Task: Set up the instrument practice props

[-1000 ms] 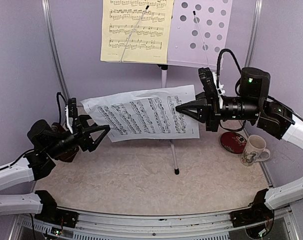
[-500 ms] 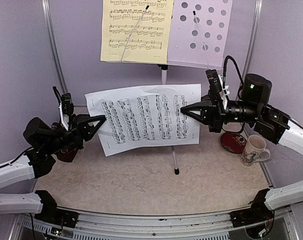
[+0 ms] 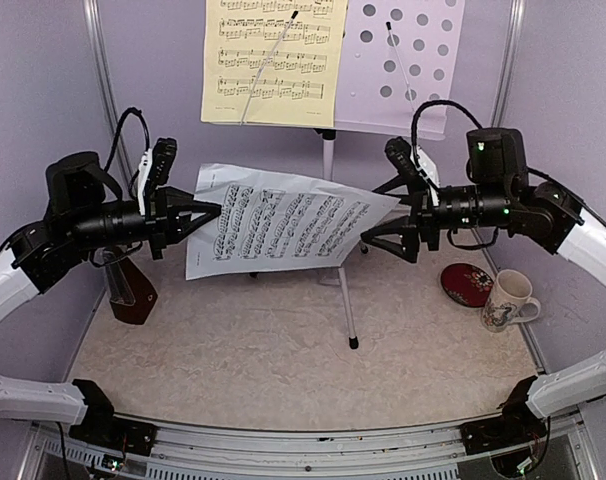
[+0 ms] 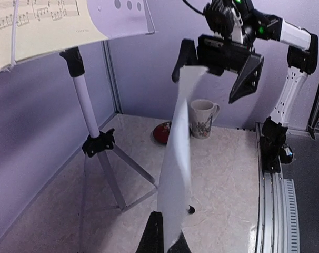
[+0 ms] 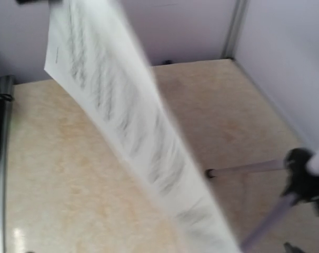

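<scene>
White printed sheet of music (image 3: pixel 283 225) spans mid-air below the white perforated-desk tripod music stand (image 3: pixel 403 60), whose bare right half, beside the yellow sheet (image 3: pixel 268 60), is probably its destination. Top view: your left gripper (image 3: pixel 211 208) pinches its left edge; your right gripper (image 3: pixel 388 212) stands spread wide about the far corner, holding nothing. Left wrist: the paper rises edge-on from closed fingers (image 4: pixel 151 240). Right wrist: blurred paper.
</scene>
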Tool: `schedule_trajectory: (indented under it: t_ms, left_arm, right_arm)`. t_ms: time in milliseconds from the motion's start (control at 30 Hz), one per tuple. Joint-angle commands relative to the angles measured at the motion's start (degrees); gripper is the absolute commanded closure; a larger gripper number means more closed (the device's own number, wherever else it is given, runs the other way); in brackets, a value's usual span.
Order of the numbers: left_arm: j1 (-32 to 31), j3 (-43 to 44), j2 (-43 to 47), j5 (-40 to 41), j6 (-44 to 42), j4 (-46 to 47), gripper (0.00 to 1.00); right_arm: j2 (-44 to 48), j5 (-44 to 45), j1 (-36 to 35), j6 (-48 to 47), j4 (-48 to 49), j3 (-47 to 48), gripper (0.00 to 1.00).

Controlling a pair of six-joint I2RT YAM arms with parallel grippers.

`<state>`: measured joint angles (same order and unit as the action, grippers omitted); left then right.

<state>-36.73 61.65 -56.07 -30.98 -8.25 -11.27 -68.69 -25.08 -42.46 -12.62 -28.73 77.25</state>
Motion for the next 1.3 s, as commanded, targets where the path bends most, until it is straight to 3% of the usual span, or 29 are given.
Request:
schedule_trajectory:
  t_ms: [0, 300, 600, 667, 767, 900, 967, 1067, 1167, 1267]
  left_arm:
    - [-2.12, 3.49, -2.36, 1.42, -8.43, -15.97, 1.0]
    - [-8.76, 11.23, -10.18, 2.04, -10.43, -23.34, 1.0]
    - [-10.79, 12.24, -12.41, -1.45, -9.18, -20.14, 1.0]
    - [-10.9, 12.88, -12.53, -2.0, -9.11, -19.63, 1.0]
    - [-10.99, 13.46, -12.65, -2.05, -9.16, -18.81, 1.0]
    - [-10.99, 13.71, -12.84, -1.54, -8.74, -17.63, 1.0]
    - [-10.97, 13.64, -12.69, -0.47, -8.21, -16.49, 0.92]
    - [-10.24, 9.27, -10.0, 3.32, -5.46, -9.87, 0.61]
    - [-5.91, -2.34, -4.09, 1.37, 1.55, 6.44, 0.33]
    - [-1.37, -10.51, 0.5, -0.21, 8.16, 20.73, 0.28]
  right_arm:
    - [-1.88, 3.68, 0.36, -4.37, -6.61, 5.37, 0.0]
    - [-11.98, -3.2, -4.57, -3.39, -8.37, 13.25, 0.07]
    - [-16.42, -9.56, -10.1, -4.25, -10.89, 14.99, 0.2]
    - [-17.11, -9.36, -10.33, -4.19, -10.72, 14.69, 0.3]
    - [-18.56, -8.25, -11.08, -3.83, -10.82, 14.78, 0.53]
    - [-19.4, -6.65, -11.32, -2.36, -10.32, 14.92, 0.93]
    - [-18.49, -3.43, -11.26, -1.39, -9.15, 14.52, 1.0]
    - [-14.48, -1.14, -10.87, 0.3, -4.35, 11.31, 1.0]
    - [-8.98, -6.23, -8.69, 2.15, 3.62, 6.9, 1.0]
    - [-5.19, -11.09, -6.14, 4.26, 7.94, 4.94, 1.0]
